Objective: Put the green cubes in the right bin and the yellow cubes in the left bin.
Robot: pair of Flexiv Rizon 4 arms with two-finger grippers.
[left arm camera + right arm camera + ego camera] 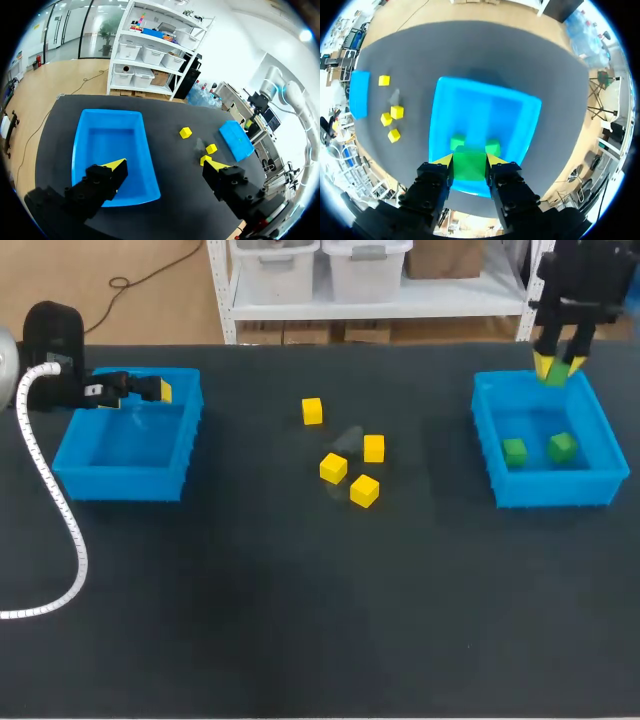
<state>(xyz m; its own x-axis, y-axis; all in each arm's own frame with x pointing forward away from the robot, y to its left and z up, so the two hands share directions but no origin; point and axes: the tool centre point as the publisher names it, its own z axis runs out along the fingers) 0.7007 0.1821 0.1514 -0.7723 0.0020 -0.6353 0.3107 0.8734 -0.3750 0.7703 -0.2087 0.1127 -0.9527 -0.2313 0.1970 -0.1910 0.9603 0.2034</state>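
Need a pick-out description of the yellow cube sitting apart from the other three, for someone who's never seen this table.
On the black table, between the left bin and the right bin, four yellow cubes lie near the middle. Of these, three cubes bunch close together. The lone cube sits apart from them, nearer the far edge and the left bin.

- No text, number, label or sign can be read in any of the three views.
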